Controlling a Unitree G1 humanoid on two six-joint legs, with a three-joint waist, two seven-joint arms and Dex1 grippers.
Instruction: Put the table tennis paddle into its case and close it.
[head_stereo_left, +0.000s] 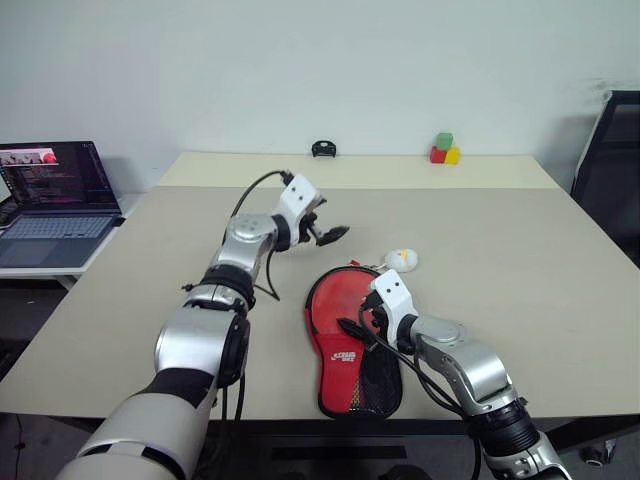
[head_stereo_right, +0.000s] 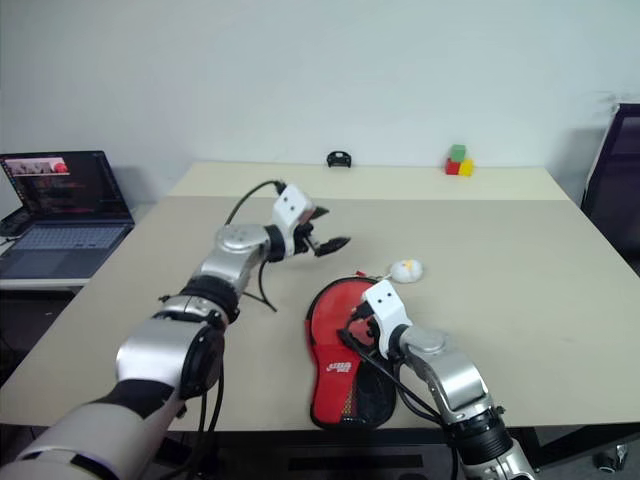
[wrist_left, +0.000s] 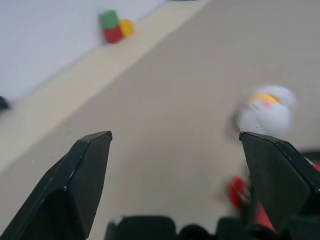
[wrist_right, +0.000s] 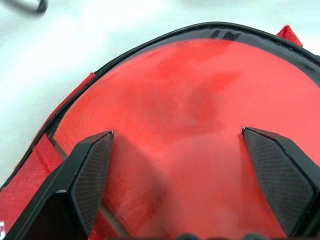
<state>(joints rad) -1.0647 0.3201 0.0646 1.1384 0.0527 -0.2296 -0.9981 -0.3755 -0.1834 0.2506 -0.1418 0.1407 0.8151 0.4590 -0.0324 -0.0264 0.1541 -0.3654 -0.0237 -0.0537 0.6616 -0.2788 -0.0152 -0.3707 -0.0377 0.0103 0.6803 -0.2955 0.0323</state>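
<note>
The table tennis paddle (wrist_right: 200, 125) is lying with its round red face just under the right gripper (head_stereo_left: 362, 322), tucked partly inside its case (head_stereo_left: 345, 365), whose black edge is curving around the far rim of the face. The case is resting red side up near the front edge of the table (head_stereo_left: 520, 290), its black mesh pocket and white logo toward the robot. The right gripper is hovering low over the paddle's face with its two black fingers (wrist_right: 87, 170) spread wide apart; nothing is sitting between them, and whether the tips are touching the rubber cannot be told.

Beyond the right gripper and to its left, the left gripper (head_stereo_left: 330, 234) is hanging in the air above the bare tabletop, well apart from the case. Its fingers (wrist_left: 85, 175) are also standing wide open, holding nothing and touching nothing.

Just past the case's far edge, to the right of the left gripper, a small white plush toy with a yellow mark (head_stereo_left: 401, 260) is sitting on the table. Far beyond both grippers, red, green and yellow blocks (head_stereo_left: 444, 150) and a small black object (head_stereo_left: 323, 149) are sitting at the far edge by the wall.
</note>
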